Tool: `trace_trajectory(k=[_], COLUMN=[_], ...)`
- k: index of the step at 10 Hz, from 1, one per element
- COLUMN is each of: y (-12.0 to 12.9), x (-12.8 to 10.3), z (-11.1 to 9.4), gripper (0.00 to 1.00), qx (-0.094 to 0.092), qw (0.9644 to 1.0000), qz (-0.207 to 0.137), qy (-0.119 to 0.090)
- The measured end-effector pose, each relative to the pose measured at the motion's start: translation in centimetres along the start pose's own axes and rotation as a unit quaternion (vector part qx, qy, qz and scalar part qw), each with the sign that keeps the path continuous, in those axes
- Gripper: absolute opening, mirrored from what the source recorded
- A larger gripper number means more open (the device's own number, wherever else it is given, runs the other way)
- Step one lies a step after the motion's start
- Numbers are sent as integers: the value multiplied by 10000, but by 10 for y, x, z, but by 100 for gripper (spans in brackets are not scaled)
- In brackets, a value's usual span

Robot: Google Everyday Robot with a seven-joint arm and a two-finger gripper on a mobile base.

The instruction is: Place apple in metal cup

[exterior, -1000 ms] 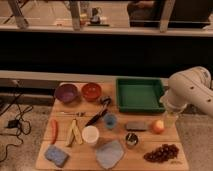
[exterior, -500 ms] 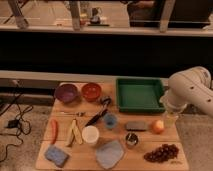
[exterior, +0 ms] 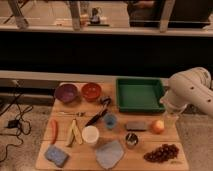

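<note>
- Sitting on the wooden table (exterior: pixel 82 156), the apple (exterior: pixel 158 126) lies at 2 o'clock from the metal cup (exterior: pixel 131 140), apart from it.
- Gripper (exterior: pixel 172 119) hangs at the apple's 1 o'clock; I cannot tell its state.
- Speckled floor (exterior: pixel 22 147) surrounds the table.

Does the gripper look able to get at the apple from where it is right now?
Probably yes: the gripper hangs just right of the apple, with nothing between them or over it.

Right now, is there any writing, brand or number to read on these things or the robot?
None: no readable text shows on the green tray, the white cup, the metal cup, the apple or the robot's arm. Its gripper hangs beside the apple, below the tray's corner.
</note>
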Motion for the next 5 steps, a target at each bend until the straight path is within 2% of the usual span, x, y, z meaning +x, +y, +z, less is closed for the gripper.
trace_trajectory(k=[5], y=[2], x=[2], z=[15], gripper=[80], qx=[-138], qw=[9999], qz=[21], qy=[-34])
